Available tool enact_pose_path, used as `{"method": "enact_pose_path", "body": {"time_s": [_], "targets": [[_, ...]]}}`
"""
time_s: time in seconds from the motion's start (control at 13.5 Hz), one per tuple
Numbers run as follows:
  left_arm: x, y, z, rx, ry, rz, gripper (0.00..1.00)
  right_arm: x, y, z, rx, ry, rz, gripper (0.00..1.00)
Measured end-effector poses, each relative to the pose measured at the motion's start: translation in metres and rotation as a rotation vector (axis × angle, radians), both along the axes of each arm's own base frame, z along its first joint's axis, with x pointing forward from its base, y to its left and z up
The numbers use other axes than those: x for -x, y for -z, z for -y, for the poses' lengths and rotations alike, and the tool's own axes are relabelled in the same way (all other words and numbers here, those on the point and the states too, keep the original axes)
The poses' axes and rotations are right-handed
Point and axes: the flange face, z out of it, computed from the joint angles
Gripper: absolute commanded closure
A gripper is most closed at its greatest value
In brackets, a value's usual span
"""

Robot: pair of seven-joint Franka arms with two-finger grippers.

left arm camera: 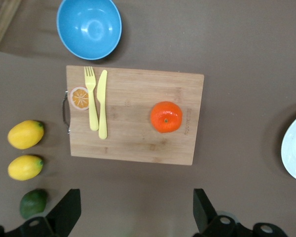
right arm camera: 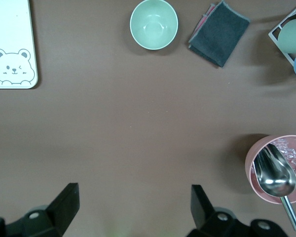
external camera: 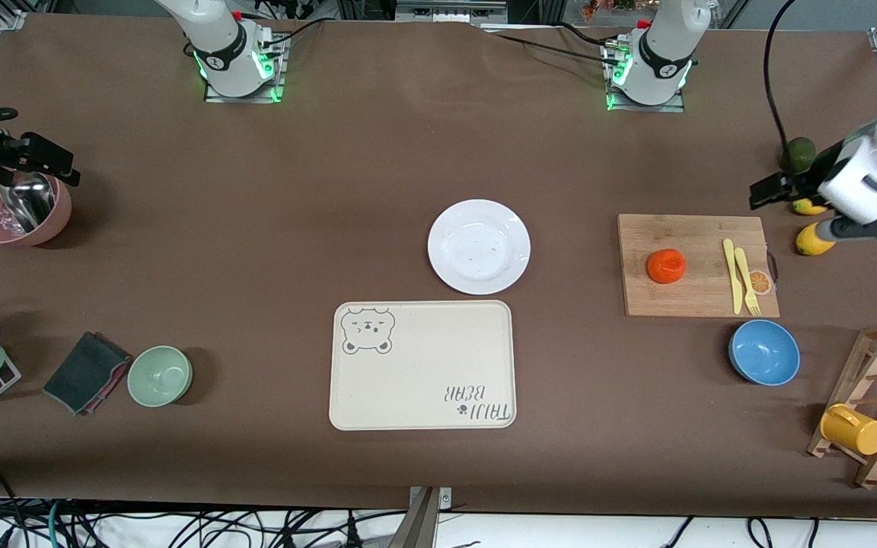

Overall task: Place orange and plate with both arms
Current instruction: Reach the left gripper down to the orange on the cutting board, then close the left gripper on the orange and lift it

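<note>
**Round fruit, thin rim**

While both hands hang spread and empty, the orange (external camera: 666,266) sits on the cutting board (external camera: 697,301), light and apt to roll: pinch across its middle. The plate (external camera: 479,246), stiff, slick and breakable, lies mid-desk beside the tray (external camera: 422,365), on its side farther from the front camera: take its rim. The left hand (left arm camera: 133,210) is over the desk beside the board, the right hand (right arm camera: 133,207) near the pink bowl (external camera: 16,215).

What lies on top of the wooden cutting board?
On the cutting board: the orange, a yellow knife, a yellow fork and an orange-slice tag. Anything beneath the board is hidden.
</note>
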Motion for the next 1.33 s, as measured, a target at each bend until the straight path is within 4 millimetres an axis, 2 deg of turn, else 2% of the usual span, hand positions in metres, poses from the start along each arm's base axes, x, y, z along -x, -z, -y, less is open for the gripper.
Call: {"method": "enact_pose_path", "body": {"time_s": [0.22,0.59,0.96,1.33], "targets": [[-0.014,0.066,0.006,0.017,-0.002,0.010,0.00,0.000,0.000,0.000,0.000,0.000,0.000,0.00],[-0.020,0.163,0.010,0.065,-0.044,0.007,0.00,0.000,0.000,0.000,0.000,0.000,0.000,0.00],[-0.020,0.219,0.013,0.099,-0.088,0.000,0.00,0.000,0.000,0.000,0.000,0.000,-0.001,0.00],[-0.001,0.275,0.013,0.084,-0.093,0.002,0.00,0.000,0.000,0.000,0.000,0.000,-0.003,0.00]]}}
